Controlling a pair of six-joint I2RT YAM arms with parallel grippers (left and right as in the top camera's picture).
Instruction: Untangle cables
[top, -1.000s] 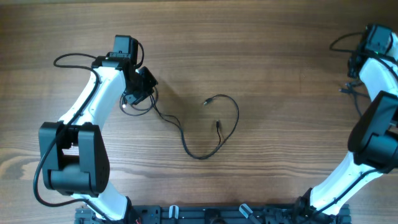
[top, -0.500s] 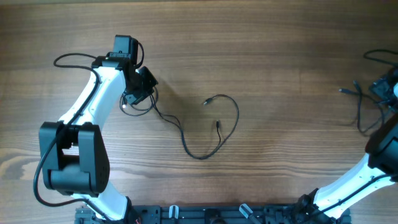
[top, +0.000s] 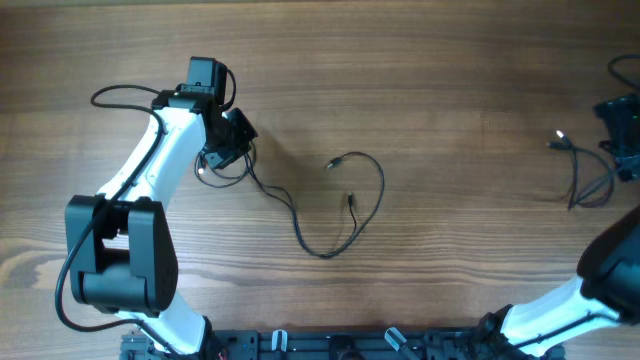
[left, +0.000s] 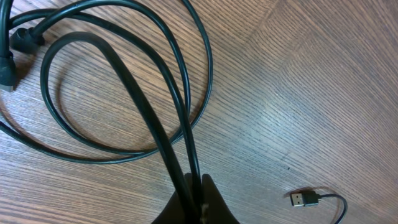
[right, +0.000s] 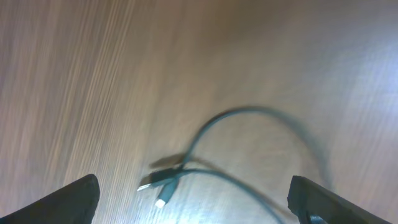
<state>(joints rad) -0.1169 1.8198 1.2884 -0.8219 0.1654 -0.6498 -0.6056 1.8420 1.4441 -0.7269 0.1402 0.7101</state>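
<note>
The left pincer pinches the black cable bunch at the surface's left, the right pincer hangs spread wide over a lone cable far right, so next it should probably grab that lone cable.

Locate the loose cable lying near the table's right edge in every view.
Overhead: the cable lies at the far right, mid-height.
Left wrist: not in it.
Right wrist: the cable is a blurred arc at centre.
Shared landmark: its plug ends, upper left of it overhead, lower left in the right wrist view.
</note>
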